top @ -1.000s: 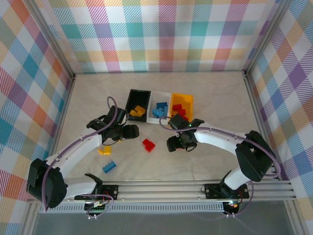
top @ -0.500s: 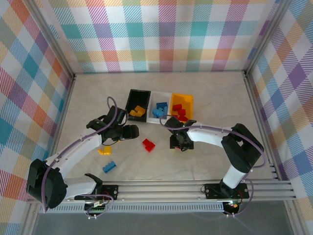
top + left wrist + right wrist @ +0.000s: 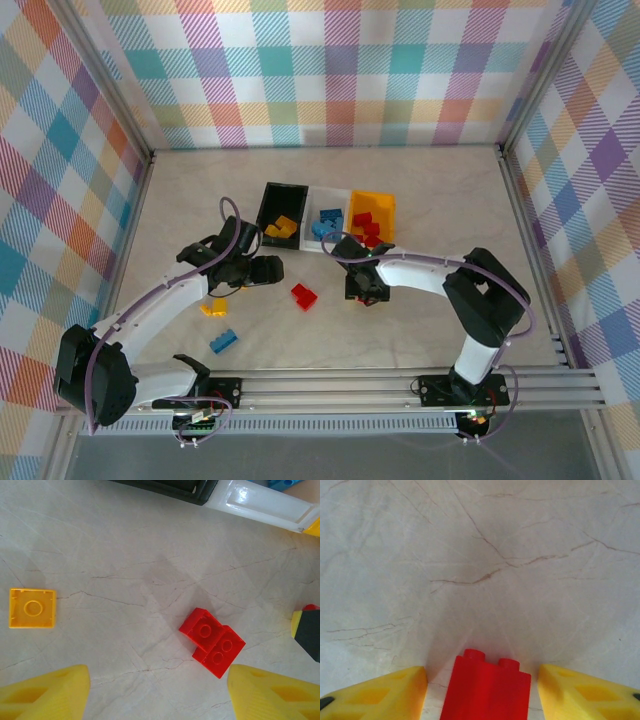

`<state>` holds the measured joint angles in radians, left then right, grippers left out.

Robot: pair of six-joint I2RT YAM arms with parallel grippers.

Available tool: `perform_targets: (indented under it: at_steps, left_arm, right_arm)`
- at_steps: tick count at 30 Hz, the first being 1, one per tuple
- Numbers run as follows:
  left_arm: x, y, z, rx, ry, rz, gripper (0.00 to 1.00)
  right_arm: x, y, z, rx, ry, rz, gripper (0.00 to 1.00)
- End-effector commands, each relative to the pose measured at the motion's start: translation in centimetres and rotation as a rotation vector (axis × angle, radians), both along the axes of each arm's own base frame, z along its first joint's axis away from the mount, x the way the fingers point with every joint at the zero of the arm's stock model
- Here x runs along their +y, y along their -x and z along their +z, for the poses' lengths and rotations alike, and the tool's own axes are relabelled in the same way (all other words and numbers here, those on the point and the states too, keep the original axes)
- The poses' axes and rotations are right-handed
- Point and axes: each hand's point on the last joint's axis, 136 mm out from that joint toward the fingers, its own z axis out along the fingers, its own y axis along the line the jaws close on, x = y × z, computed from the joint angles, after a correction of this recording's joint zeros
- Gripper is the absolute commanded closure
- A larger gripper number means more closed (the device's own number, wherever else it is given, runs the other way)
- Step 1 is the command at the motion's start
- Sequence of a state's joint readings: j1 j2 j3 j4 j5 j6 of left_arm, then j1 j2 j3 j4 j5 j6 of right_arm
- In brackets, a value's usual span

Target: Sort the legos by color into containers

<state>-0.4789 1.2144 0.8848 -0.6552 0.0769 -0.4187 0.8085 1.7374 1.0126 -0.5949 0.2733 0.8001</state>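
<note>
Straddling a red brick (image 3: 487, 690), the right gripper (image 3: 482, 669) has its jaws apart, with a sliver of bare surface on either side and no squeeze yet. The brick lies near the middle of the surface, just on the near side of the yellow-orange bin (image 3: 372, 194). Likely light, rigid and slick, so pinch the flat side walls squarely, not the studs or corners. The left gripper (image 3: 159, 672) hangs wide open and empty near another red piece (image 3: 212, 642).
</note>
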Motion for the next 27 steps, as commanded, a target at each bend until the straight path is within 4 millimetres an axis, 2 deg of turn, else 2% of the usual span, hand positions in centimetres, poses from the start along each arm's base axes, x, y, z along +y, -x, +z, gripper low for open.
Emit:
perform_targets:
  at_steps: [1,9,14,17,21,24,27]
  left_arm:
    - [0.6,-0.1,0.7,-0.014,-0.019,-0.003,0.27]
    - [0.6,-0.1,0.8,-0.017,-0.02,0.001,0.27]
    - [0.5,-0.1,0.8,-0.015,-0.011,0.001,0.27]
    - [0.5,0.0,0.6,-0.009,-0.01,0.002,0.27]
    - [0.2,0.1,0.2,-0.001,0.008,0.001,0.27]
    - [-0.2,0.3,-0.3,0.01,0.03,0.0,0.27]
    - [-0.8,0.5,-0.7,0.021,0.043,-0.011,0.27]
  right_arm:
    - [1.0,-1.1,-0.1,-0.033,-0.015,-0.001,0.44]
    - [0.7,-1.0,0.1,-0.04,-0.012,0.007,0.67]
    - [0.6,-0.9,1.1,-0.058,-0.023,0.021,0.69]
    - [0.6,-1.2,2.8,-0.093,-0.038,0.029,0.69]
    - [0.3,-2.3,6.2,-0.169,-0.043,0.049,0.68]
    - [-0.4,-4.3,8.9,-0.225,-0.049,0.055,0.68]
    - [-1.5,-7.3,10.8,-0.263,-0.067,0.044,0.68]
